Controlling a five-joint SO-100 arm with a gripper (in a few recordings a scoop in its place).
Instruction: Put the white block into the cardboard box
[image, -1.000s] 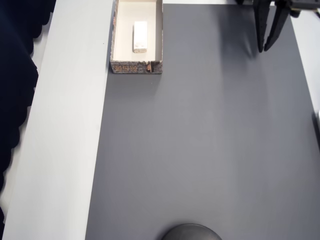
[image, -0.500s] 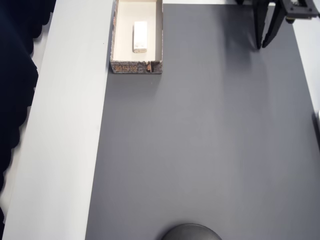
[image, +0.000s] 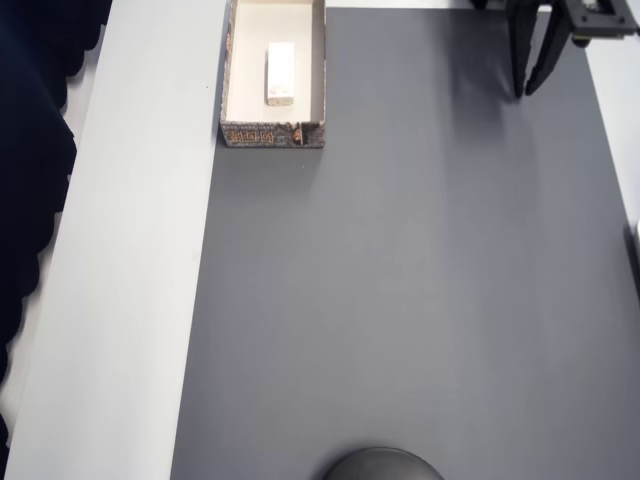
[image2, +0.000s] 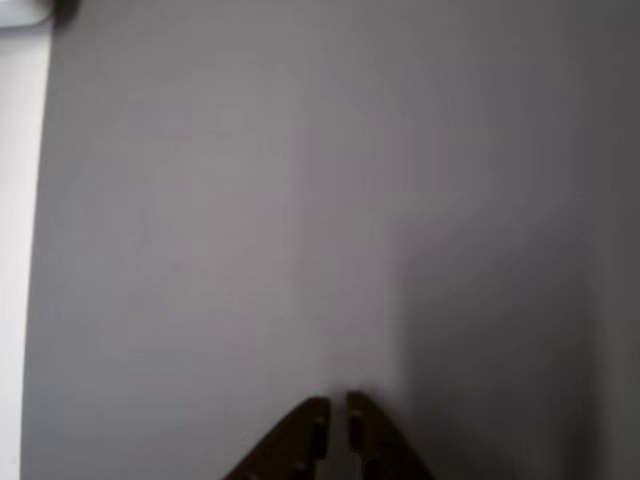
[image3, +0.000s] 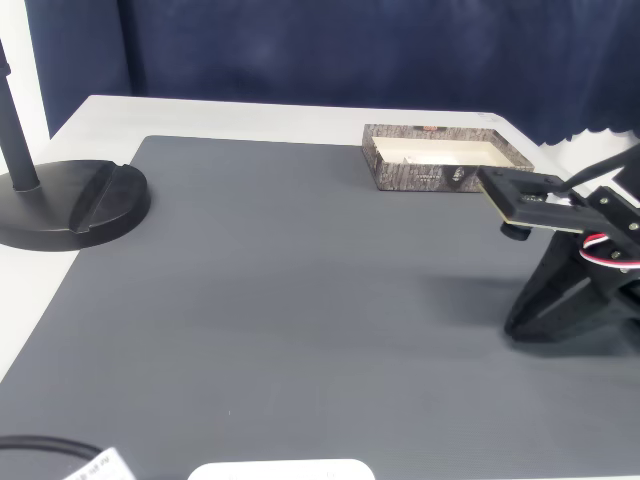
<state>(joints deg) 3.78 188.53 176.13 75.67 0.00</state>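
The white block (image: 281, 72) lies flat inside the cardboard box (image: 272, 134), lengthwise along the box's middle. The box stands at the top edge of the overhead view, where the grey mat meets the white table; in the fixed view the cardboard box (image3: 420, 176) sits at the mat's far side. My gripper (image: 523, 94) is far right of the box in the overhead view, over bare mat, its dark fingers nearly touching with nothing between them. The wrist view shows the gripper (image2: 337, 402) shut above plain grey mat. In the fixed view the gripper (image3: 514, 328) points down at the right edge.
A grey mat (image: 400, 300) covers most of the table, with a white table strip (image: 130, 250) on its left. A black round stand base (image3: 70, 205) sits at the mat's left in the fixed view. Dark blue curtain lines the back.
The gripper has drawn back slightly toward the top edge of the overhead view and its fingers have come closer together. Block and box have not moved.
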